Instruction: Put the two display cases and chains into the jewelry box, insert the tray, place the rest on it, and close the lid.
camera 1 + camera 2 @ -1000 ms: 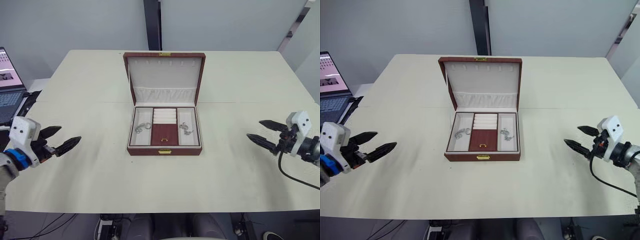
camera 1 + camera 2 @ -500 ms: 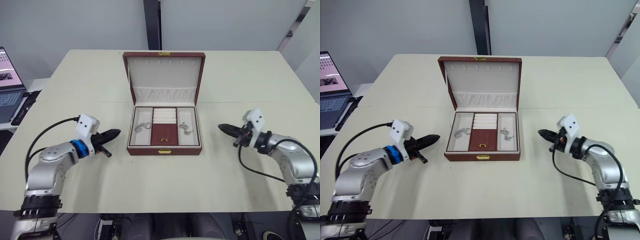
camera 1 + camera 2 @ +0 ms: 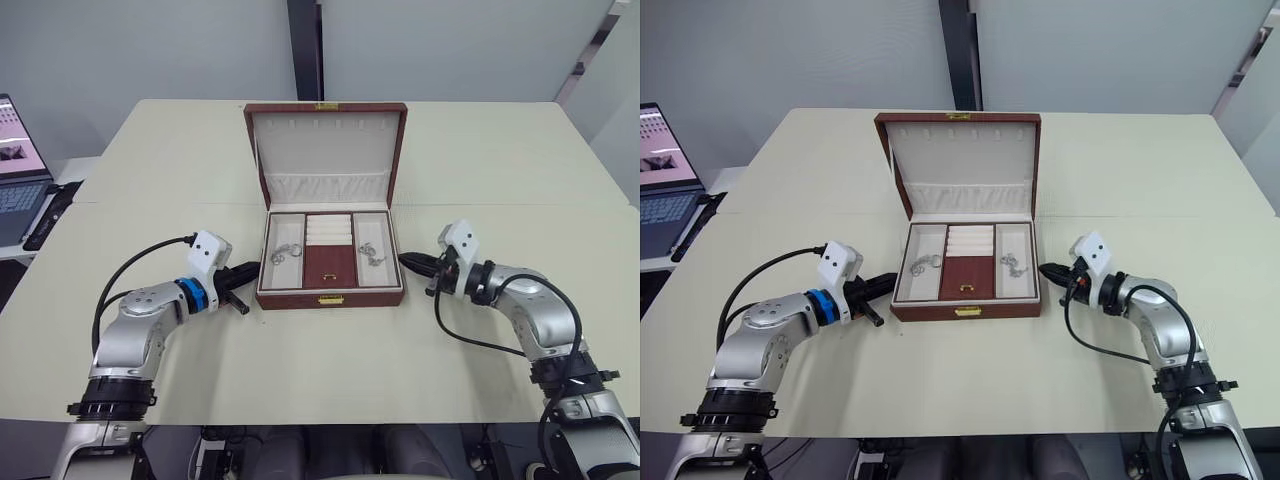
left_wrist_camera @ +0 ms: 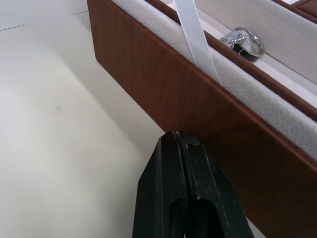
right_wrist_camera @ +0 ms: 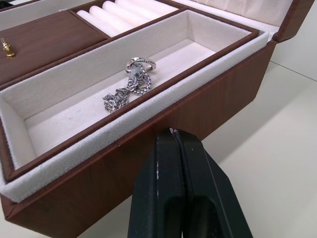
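My left gripper (image 3: 243,272) and right gripper (image 3: 412,263), both pinched closed and empty, flank the rigid brown wooden jewelry box (image 3: 329,297) mid-table; its hinged lid (image 3: 326,146) should swing lightly from its top edge.

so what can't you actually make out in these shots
- Under the tray of the jewelry box: hidden by the tray, head views.
- Left tool touching the box wall or just short: wrist view too close.
- Jewelry in the side compartments: too small in head views.
- Laptop: cut by the edge.
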